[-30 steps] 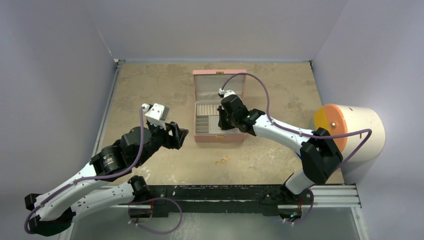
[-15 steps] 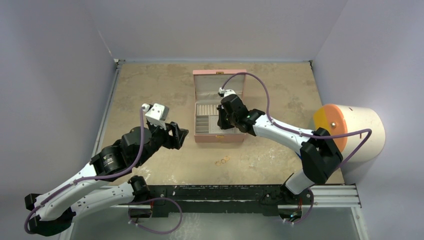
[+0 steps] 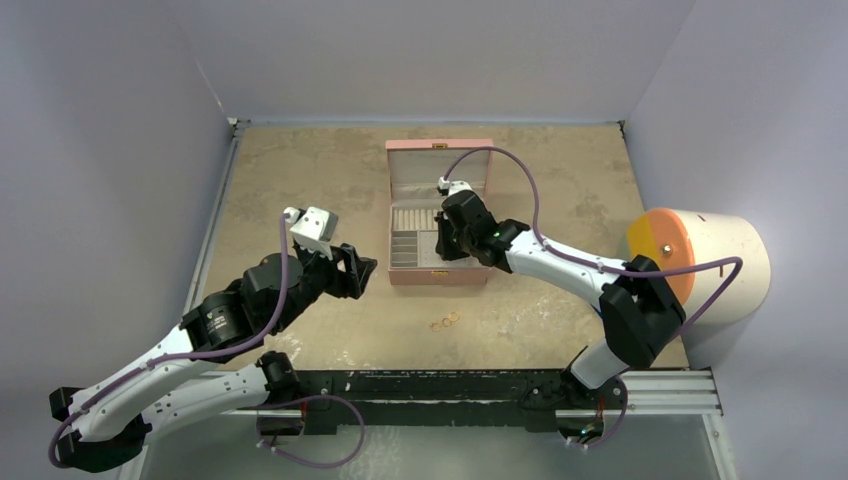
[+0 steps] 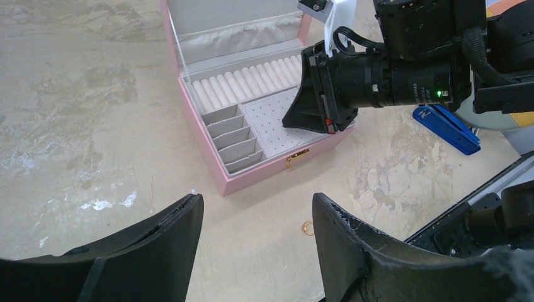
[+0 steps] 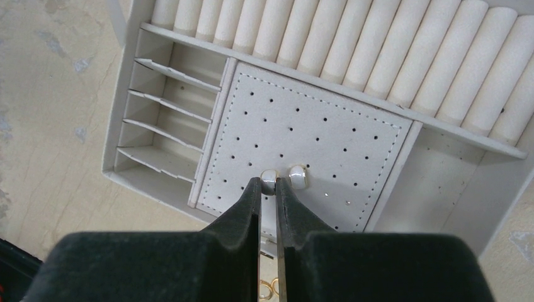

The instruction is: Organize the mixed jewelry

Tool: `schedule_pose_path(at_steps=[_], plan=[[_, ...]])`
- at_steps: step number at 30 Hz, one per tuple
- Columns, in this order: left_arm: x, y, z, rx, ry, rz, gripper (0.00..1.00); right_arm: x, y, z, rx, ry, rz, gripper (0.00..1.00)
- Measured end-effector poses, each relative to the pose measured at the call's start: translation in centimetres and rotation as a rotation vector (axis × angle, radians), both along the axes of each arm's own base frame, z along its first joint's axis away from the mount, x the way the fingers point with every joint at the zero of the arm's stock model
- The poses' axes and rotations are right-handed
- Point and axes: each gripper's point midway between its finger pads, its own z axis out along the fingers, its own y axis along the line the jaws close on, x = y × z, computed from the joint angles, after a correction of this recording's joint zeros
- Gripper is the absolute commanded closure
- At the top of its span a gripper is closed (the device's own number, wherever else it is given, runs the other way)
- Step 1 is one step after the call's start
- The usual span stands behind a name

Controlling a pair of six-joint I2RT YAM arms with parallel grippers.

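Observation:
The pink box (image 3: 440, 276) lies open mid-table, beige compartments inside. My right gripper (image 5: 269, 184) reaches into it, shut on a small white gold-rimmed stud (image 5: 269, 175) that it holds against the perforated pad (image 5: 315, 126). A second white stud (image 5: 298, 177) sits on the pad just to the right of it. Two or three small gold rings (image 3: 445, 321) lie on the table in front of the box, one showing in the left wrist view as a gold ring (image 4: 308, 228). My left gripper (image 4: 257, 211) hovers open and empty, left of the box.
A cream cylinder with an orange face (image 3: 700, 260) stands at the table's right edge. A blue clip (image 4: 447, 129) lies on the table beyond the right arm. Grey walls close in the left, back and right sides. The ring rolls (image 5: 352, 44) fill the box's far section.

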Motion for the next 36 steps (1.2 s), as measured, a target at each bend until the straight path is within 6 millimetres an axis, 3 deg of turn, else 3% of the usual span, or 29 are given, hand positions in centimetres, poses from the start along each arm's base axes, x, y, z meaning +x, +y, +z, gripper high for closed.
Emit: schedule_pose_path(at_steps=[36], plan=[[0.0, 0.0, 0.0, 0.001, 0.0, 0.0, 0.36, -0.3, 0.0, -1.3, -0.006, 0.028, -0.004, 1.0]])
